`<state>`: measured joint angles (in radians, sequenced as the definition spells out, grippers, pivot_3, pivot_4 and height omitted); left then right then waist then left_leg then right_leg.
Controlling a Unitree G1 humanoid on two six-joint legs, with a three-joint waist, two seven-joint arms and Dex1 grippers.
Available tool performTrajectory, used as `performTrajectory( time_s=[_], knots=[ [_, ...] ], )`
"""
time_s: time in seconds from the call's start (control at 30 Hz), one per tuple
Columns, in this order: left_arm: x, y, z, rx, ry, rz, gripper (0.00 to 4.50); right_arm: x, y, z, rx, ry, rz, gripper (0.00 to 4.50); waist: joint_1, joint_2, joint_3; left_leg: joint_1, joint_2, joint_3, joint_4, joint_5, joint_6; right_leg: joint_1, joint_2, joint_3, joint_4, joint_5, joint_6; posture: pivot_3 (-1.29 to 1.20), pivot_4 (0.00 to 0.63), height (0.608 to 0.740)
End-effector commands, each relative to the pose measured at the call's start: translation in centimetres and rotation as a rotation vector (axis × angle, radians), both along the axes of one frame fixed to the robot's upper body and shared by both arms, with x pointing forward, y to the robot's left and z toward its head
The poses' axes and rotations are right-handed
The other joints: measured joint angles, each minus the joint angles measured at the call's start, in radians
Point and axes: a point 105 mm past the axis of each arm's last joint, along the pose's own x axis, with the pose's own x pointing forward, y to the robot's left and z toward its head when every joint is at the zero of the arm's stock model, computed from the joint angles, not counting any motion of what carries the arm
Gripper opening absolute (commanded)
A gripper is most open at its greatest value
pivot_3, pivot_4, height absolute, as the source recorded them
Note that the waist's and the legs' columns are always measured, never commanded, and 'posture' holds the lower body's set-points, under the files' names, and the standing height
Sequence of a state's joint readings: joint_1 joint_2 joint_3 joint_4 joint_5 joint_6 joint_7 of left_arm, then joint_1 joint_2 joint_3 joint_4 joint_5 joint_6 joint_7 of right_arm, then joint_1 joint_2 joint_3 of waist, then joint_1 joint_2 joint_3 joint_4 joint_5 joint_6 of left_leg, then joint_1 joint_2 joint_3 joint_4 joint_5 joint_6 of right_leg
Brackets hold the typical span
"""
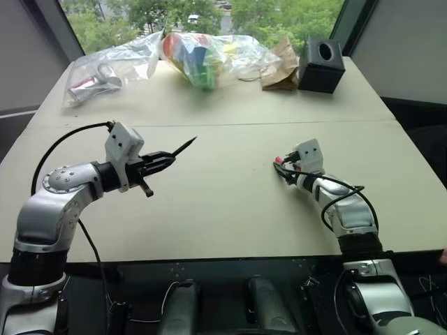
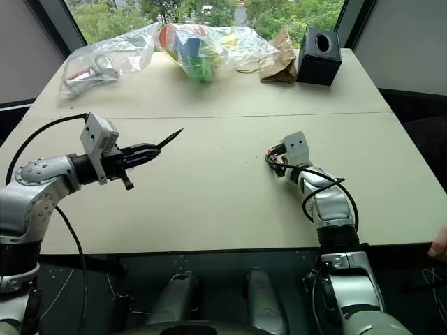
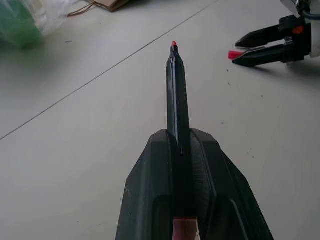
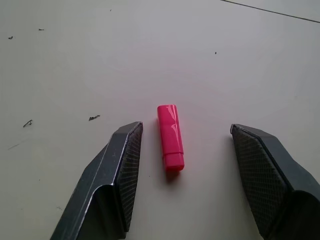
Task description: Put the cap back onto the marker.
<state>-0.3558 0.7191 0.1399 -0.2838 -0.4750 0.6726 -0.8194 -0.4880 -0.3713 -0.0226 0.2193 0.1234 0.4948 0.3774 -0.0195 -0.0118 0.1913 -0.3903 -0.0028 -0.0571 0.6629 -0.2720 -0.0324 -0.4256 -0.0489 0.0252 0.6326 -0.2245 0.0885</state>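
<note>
Left claw (image 3: 182, 150): clenched on the thin dark marker (image 3: 177, 95); its rear end hidden between the fingers.
Right claw (image 4: 182, 132): released, straddling the small red plastic cap (image 4: 170, 136) lying on the pale tabletop (image 4: 75, 60).

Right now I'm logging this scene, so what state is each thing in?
marker: uncapped, clamped in left gripper, held above the table.
cap: off the marker, lying on the table between open right gripper fingers.
tissue box: upright.

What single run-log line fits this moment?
left gripper: shut on thin dark marker | right gripper: open, straddling small red plastic cap lying on beige table | capping: not yet done
</note>
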Motion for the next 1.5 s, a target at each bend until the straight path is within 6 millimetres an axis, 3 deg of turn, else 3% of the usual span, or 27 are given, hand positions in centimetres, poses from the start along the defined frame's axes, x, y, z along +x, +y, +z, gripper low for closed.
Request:
performTrajectory(
  time_s=[0.03,0.2,0.3,0.43,0.6,0.73,0.9,1.0,1.17,1.5],
  knots=[
    [-0.4,-0.3,1.1,0.001,-0.048,-0.009,0.03,-0.4,-0.1,-1.4,0.008,0.06,0.001,2.87,0.0,0.0,0.0,0.0,0.0,0.0,0.0,0.0,0.0,0.0,0.0,0.0,0.0,0.0,0.0,0.0,0.15,0.74],
    [-0.3,-0.4,1.1,0.0,-0.048,-0.009,0.03,-1.0,0.1,-2.0,0.005,0.09,0.023,2.87,0.001,0.0,0.0,0.0,0.0,0.0,0.0,0.0,0.0,0.0,0.0,0.0,0.0,0.0,0.0,0.0,0.15,0.74],
    [-0.2,-0.5,0.9,0.0,-0.039,-0.019,0.0,-1.3,0.4,-2.2,0.007,0.097,0.033,1.96,0.002,0.0,0.0,0.0,0.0,0.0,0.0,0.0,0.0,0.0,0.0,0.0,0.0,0.0,0.0,0.0,0.15,0.74],
    [-0.1,-0.6,0.7,-0.002,-0.031,-0.028,0.0,-1.5,0.6,-2.3,0.013,0.103,0.042,0.06,0.004,0.0,0.0,0.0,0.0,0.0,0.0,0.0,0.0,0.0,0.0,0.0,0.0,0.0,0.0,0.0,0.15,0.74],
    [0.0,-0.8,0.5,0.005,-0.025,-0.056,0.0,-1.9,1.2,-1.5,0.015,0.086,0.077,0.06,0.005,0.0,0.0,0.0,0.0,0.0,0.0,0.0,0.0,0.001,0.0,0.0,0.0,0.0,0.0,0.0,0.15,0.74],
    [-0.3,-1.9,0.2,0.046,-0.028,-0.148,0.0,-1.9,2.3,2.0,-0.079,-0.031,0.205,0.06,0.002,0.0,0.0,0.0,0.0,0.0,0.0,0.0,0.0,0.001,0.0,0.0,0.0,0.0,0.0,0.0,0.15,0.74],
    [-0.7,-2.7,-0.3,0.152,-0.044,-0.291,0.0,-4.3,5.5,7.4,-0.296,-0.203,0.602,0.06,-0.001,0.002,0.001,-0.001,0.0,0.001,0.0,0.0,0.0,-0.001,0.0,0.0,0.0,0.0,0.0,0.0,0.15,0.74],
    [-0.6,-2.9,-0.5,0.201,-0.059,-0.35,0.0,-5.8,6.4,8.0,-0.411,-0.215,0.777,0.06,-0.001,0.001,0.001,-0.001,0.0,0.0,0.0,0.0,0.0,-0.001,0.001,0.0,0.0,0.0,0.0,0.0,0.15,0.74],
    [-0.2,-3.4,-0.2,0.271,-0.114,-0.441,0.0,-7.3,8.2,8.9,-0.418,-0.198,0.95,0.06,0.002,0.001,0.001,-0.001,0.001,0.0,0.0,0.0,0.0,-0.001,0.001,0.0,-0.001,0.0,0.0,0.0,0.15,0.74],
    [0.0,-4.5,0.3,0.361,-0.236,-0.516,0.0,-7.4,9.7,9.9,-0.407,-0.214,1.032,0.06,0.004,0.001,0.001,-0.001,0.001,0.0,0.0,0.0,0.0,-0.001,0.001,0.0,-0.001,0.0,0.0,0.0,0.15,0.74]
  ],
)
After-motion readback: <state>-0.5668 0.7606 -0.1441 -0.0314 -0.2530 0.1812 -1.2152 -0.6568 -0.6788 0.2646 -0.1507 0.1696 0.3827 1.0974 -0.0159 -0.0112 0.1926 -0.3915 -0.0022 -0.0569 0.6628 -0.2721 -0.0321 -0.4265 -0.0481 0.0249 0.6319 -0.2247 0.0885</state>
